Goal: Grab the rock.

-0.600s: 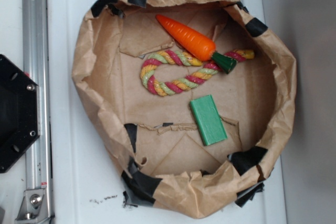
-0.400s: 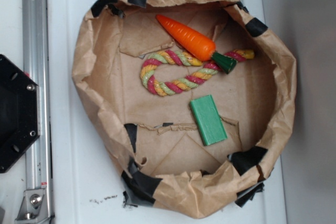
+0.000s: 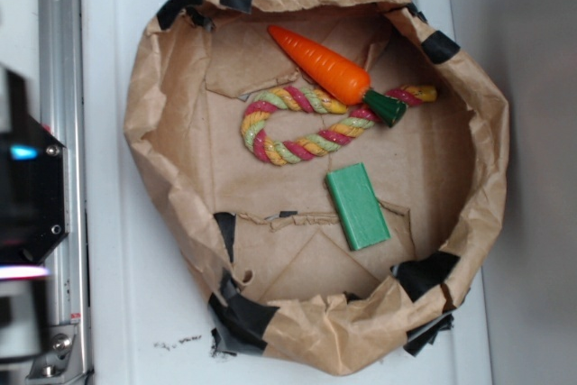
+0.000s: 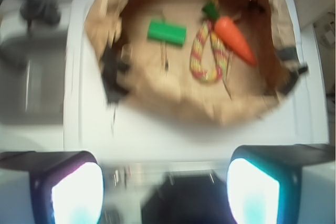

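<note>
White tabletop (image 3: 117, 295) under brown paper bowl (image 3: 149, 123) with carrot (image 3: 325, 65), rope (image 3: 297, 146) and green block (image 3: 358, 206), well beyond wide-spread empty jaws

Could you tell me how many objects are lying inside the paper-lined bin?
3. The carrot lies at the top, its green end over the rope looped just below it; the green block lies apart, lower right. No rock shows; paper folds could hide one.

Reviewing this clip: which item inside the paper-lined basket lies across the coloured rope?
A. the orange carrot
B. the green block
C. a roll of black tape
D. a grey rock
A. The carrot lies with its green stem end over the rope, while the green block sits apart below it; no rock shows in the basket.
</note>
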Controlling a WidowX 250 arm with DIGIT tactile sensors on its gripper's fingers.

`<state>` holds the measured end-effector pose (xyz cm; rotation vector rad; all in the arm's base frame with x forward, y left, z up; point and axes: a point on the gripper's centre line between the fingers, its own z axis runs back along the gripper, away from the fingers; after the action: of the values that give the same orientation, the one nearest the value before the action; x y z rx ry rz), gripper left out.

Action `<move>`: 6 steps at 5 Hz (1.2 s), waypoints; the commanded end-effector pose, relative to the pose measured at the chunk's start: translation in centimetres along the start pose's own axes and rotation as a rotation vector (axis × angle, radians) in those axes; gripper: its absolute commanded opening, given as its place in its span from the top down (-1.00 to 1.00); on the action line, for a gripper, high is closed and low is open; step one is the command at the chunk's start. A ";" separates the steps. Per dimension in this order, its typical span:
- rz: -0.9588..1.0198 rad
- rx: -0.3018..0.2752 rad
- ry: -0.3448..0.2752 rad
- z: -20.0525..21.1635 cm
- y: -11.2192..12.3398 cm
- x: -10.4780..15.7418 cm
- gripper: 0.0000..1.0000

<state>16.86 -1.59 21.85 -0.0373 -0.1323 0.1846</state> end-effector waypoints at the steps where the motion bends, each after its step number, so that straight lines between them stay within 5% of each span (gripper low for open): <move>1: 0.420 -0.088 0.048 -3.9 2.6 6.9 -1.00; 2: 0.688 -0.170 0.225 -6.8 4.1 7.3 -1.00; 3: 0.855 -0.197 0.313 -7.7 4.4 6.3 -1.00; 4: 0.955 -0.210 0.402 -9.4 2.0 5.0 -1.00; 6: 1.100 -0.316 0.364 -13.5 -1.5 6.1 -1.00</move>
<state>25.46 -1.91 8.91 -0.4388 0.2709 1.2529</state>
